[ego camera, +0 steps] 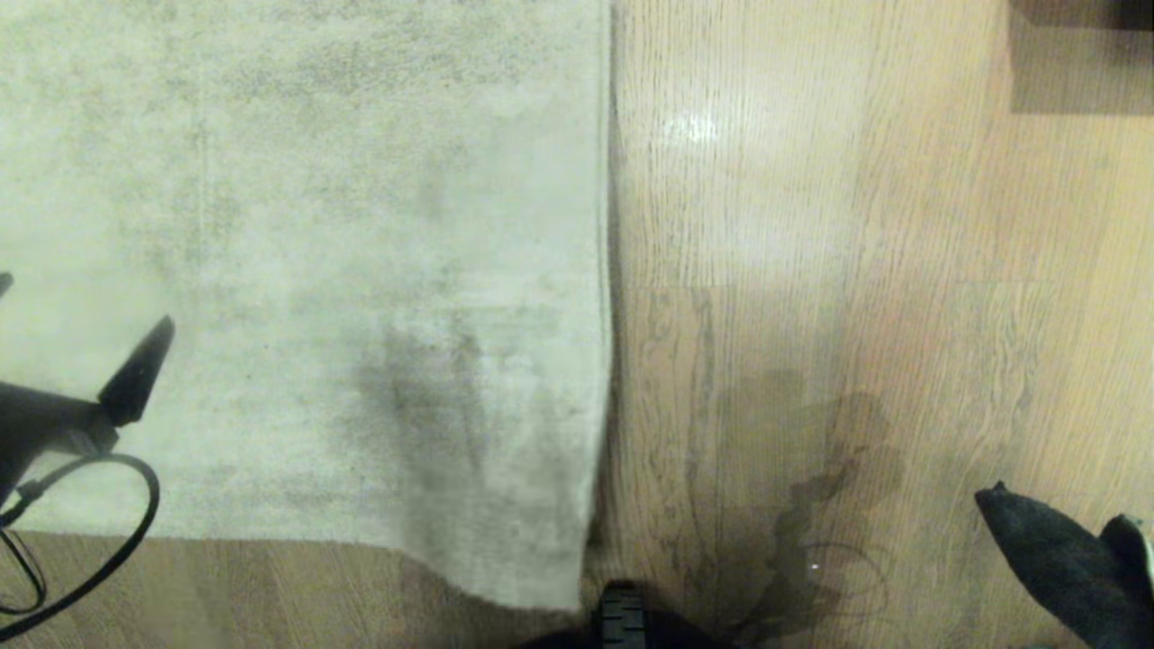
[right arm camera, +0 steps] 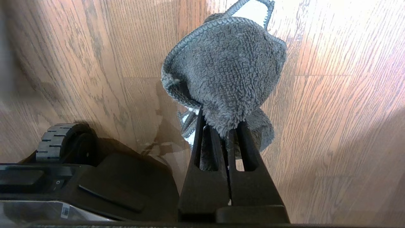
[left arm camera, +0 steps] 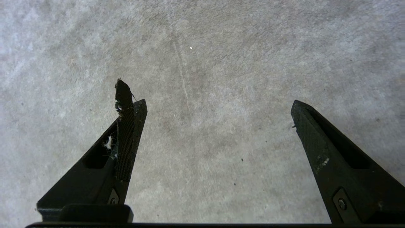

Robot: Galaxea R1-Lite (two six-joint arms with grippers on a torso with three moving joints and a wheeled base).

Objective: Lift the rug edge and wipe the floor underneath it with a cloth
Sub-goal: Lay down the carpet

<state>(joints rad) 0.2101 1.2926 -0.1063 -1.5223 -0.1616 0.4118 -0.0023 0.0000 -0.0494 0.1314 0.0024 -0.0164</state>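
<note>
The left gripper (left arm camera: 218, 104) hovers spread wide above the rug, the rug edge (ego camera: 606, 270) well to its right. The right gripper (right arm camera: 227, 126) clamps the cloth (right arm camera: 224, 69).

Wood-plank floor (ego camera: 856, 270) carries pale rug (ego camera: 297, 252), rug corner raised.

Cloth (ego camera: 1073, 563) cut off at frame edge

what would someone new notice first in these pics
The big pale rug fills the left of the head view, its near right corner raised off the wood floor. The left gripper hangs over the rug pile with fingers spread wide, holding nothing. The right gripper is shut on the grey cloth, above the floor.
</note>
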